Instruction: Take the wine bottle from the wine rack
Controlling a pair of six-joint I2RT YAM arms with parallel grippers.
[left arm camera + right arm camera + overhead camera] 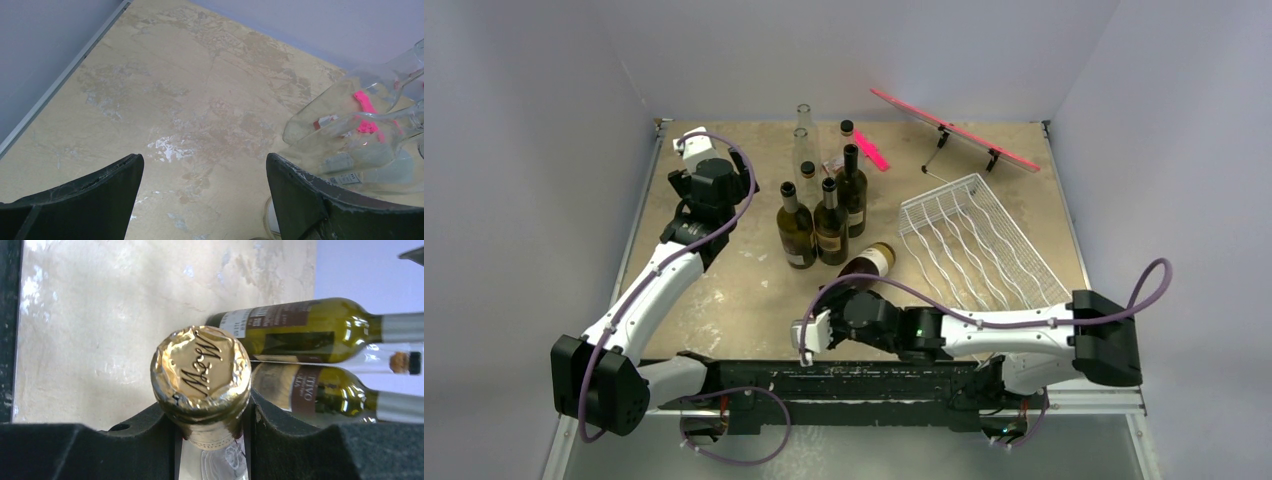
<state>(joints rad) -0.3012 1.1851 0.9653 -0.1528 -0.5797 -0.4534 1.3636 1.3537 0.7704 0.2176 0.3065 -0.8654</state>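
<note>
My right gripper (210, 415) is shut on the neck of the wine bottle (201, 371), just below its gold foil cap. In the top view the wine bottle (870, 262) is tilted, its base pointing away from me. It is off the white wire wine rack (974, 245) and just left of the rack's near corner, with the right gripper (849, 298) at its near end. The left gripper (692, 190) hovers at the table's far left. In its own view the left gripper (205, 170) is open over bare tabletop, nothing between its fingers (300, 195).
Three dark bottles (829, 222) stand upright just left of the held bottle; two show behind the cap in the right wrist view (300, 330). Clear glass bottles (804, 140) stand further back, beside the left gripper (350, 120). A pink board on a stand (954, 130) is at the back right.
</note>
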